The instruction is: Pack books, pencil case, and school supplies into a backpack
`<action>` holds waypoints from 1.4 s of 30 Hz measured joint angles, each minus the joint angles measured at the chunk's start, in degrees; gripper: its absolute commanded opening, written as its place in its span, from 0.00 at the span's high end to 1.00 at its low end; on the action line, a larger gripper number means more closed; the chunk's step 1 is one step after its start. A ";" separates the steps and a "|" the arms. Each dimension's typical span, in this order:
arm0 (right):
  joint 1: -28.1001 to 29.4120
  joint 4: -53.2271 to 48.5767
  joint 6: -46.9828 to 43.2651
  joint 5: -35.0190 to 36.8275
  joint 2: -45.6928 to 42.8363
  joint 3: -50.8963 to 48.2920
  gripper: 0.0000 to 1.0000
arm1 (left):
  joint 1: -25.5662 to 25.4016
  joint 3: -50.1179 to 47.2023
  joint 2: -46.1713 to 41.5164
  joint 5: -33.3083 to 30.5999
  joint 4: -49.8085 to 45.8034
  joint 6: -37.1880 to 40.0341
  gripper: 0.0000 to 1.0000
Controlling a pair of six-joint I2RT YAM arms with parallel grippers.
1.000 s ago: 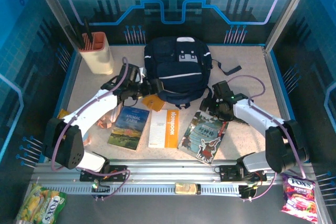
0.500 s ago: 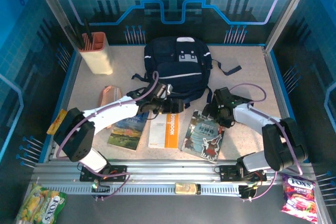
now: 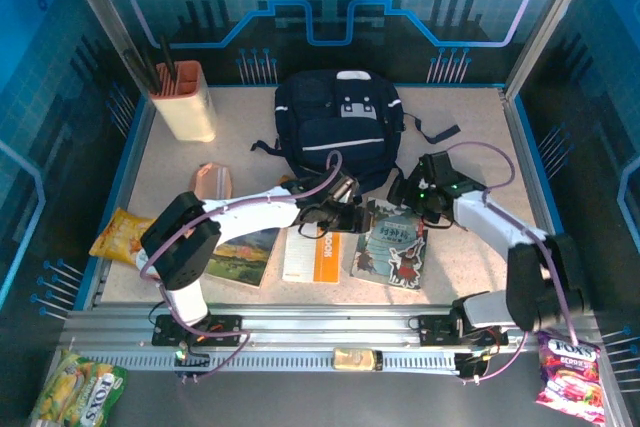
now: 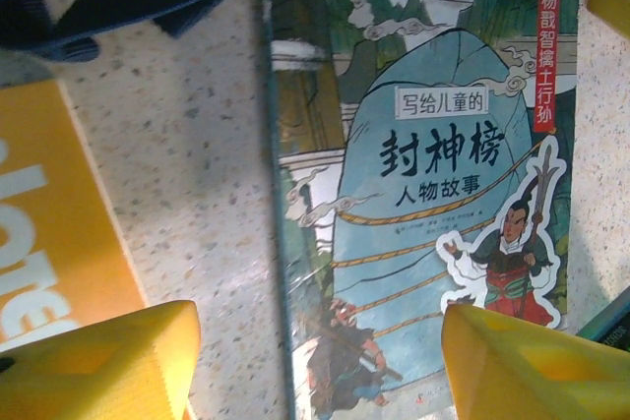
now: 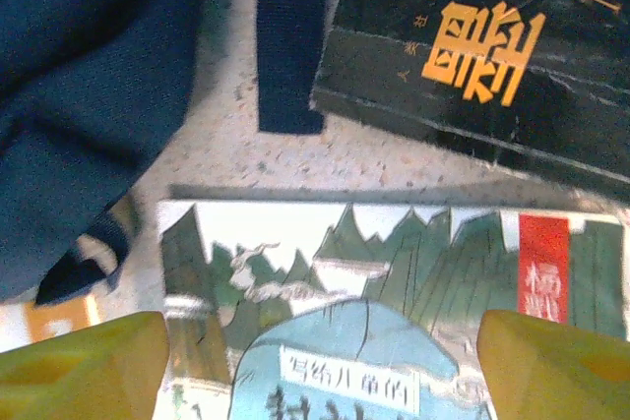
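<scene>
The navy backpack (image 3: 338, 132) lies at the table's back middle. In front of it lie Animal Farm (image 3: 245, 252), the white-and-orange notebook (image 3: 312, 247) and the teal cartoon book (image 3: 392, 247). My left gripper (image 3: 352, 215) reaches across to the cartoon book's upper left corner; it is open (image 4: 320, 361), its yellow fingers (image 4: 108, 361) straddling the book's left edge (image 4: 433, 174) above the table. My right gripper (image 3: 412, 197) hovers open (image 5: 325, 366) over that book's top edge (image 5: 394, 312). A black book with yellow characters (image 5: 492, 56) lies just beyond it.
A beige holder with pens (image 3: 185, 102) stands at the back left. A pink pencil case (image 3: 212, 179) and a yellow snack packet (image 3: 122, 235) lie on the left. A backpack strap (image 5: 290, 36) trails onto the table near the cartoon book. Candy bags (image 3: 568, 372) lie outside the rail.
My left arm has swung right, from the backpack's left side to the cartoon book's top. The pink case now lies uncovered. The right gripper shifted slightly up, and the cartoon book turned a little.
</scene>
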 measured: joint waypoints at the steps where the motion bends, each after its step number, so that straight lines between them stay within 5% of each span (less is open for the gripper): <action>1: 0.02 -0.22 0.42 -0.33 -2.14 -1.38 0.21 | -0.31 0.68 0.76 -0.35 0.00 -0.02 0.41; 12: 0.02 -1.51 5.44 -3.34 -5.07 -11.08 0.30 | -2.29 0.96 3.93 -3.41 3.30 0.48 0.55; 42: -0.04 -0.98 7.91 -3.04 -2.84 -10.43 0.27 | -2.27 0.68 9.68 0.20 8.15 1.79 0.64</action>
